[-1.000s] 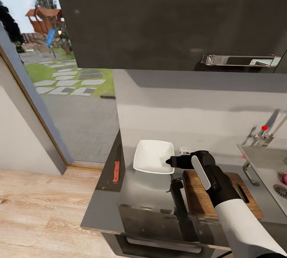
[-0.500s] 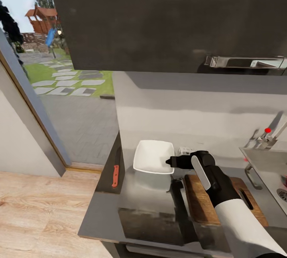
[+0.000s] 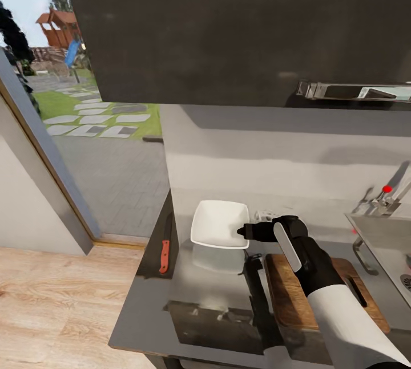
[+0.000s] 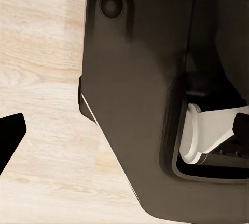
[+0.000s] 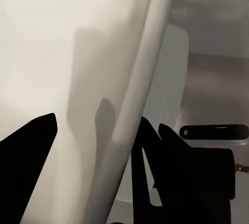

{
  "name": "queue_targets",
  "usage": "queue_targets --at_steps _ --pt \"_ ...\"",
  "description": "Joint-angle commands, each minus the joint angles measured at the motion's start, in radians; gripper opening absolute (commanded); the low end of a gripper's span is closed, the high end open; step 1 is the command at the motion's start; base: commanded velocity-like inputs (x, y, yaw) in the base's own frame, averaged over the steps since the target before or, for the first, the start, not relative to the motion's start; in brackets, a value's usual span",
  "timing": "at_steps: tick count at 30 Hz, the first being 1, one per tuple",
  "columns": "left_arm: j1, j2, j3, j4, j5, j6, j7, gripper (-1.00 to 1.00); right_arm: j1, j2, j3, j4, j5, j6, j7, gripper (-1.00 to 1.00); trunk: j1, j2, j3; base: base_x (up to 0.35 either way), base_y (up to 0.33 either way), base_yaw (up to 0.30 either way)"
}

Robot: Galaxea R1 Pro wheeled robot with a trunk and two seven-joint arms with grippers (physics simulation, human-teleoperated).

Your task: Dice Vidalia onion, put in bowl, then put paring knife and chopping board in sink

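Since a second ago my head camera has shifted: the sink (image 3: 381, 231) and tap (image 3: 383, 198) now sit nearer the right edge of the head view, and the Vidalia onion seen in the basin a second ago has left the frame. The things on the surface keep their places relative to each other.

My right arm reaches forward over the glossy dark surface (image 3: 188, 295). Its pincer (image 3: 246, 231) is at the near right rim of the white bowl (image 3: 218, 223). In the right wrist view the rim of the bowl (image 5: 140, 78) runs between the two dark fingers (image 5: 26, 151), which stand spread, one on each side of it; whether they touch the rim I cannot tell.

The chopping board (image 3: 337, 278) lies just right of the bowl, under my forearm, slot handle toward the sink. The paring knife (image 3: 165, 243) lies on the dark left edge strip of the surface, well apart from the bowl, red-orange handle toward me.

The left wrist view shows dark robot housing over the wooden floor (image 4: 41, 52) and two black fingertips, one at each side edge; I cannot tell the left pincer's state.
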Motion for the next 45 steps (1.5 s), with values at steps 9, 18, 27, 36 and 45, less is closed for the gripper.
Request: queue_targets --at_steps 9,18,27,36,45 --pt "0.000 0.000 0.000 0.000 0.008 -0.001 0.000 1.00 -0.001 0.001 0.003 0.017 0.002 0.004 0.004 -1.00 0.001 -0.002 -0.002 -0.070 0.000 0.000" --pt "0.000 0.000 0.000 0.000 0.008 0.000 0.000 1.00 -0.001 0.001 0.003 0.025 0.002 0.003 0.004 -1.00 0.001 -0.002 -0.002 -0.065 0.000 0.000" --pt "0.000 0.000 0.000 -0.001 0.008 -0.001 0.000 1.00 -0.001 0.001 0.003 0.025 0.002 0.003 0.004 -1.00 0.001 -0.002 -0.002 -0.002 0.000 0.000" --pt "0.000 0.000 0.000 0.000 0.008 0.000 0.000 1.00 -0.001 0.001 0.003 0.025 0.002 0.003 0.004 -1.00 0.001 -0.002 -0.002 0.000 0.000 0.000" --pt "0.000 0.000 0.000 0.000 0.008 0.000 0.000 1.00 -0.001 0.000 0.003 0.025 0.001 0.002 0.004 -1.00 0.001 -0.002 -0.002 0.000 0.000 0.000"
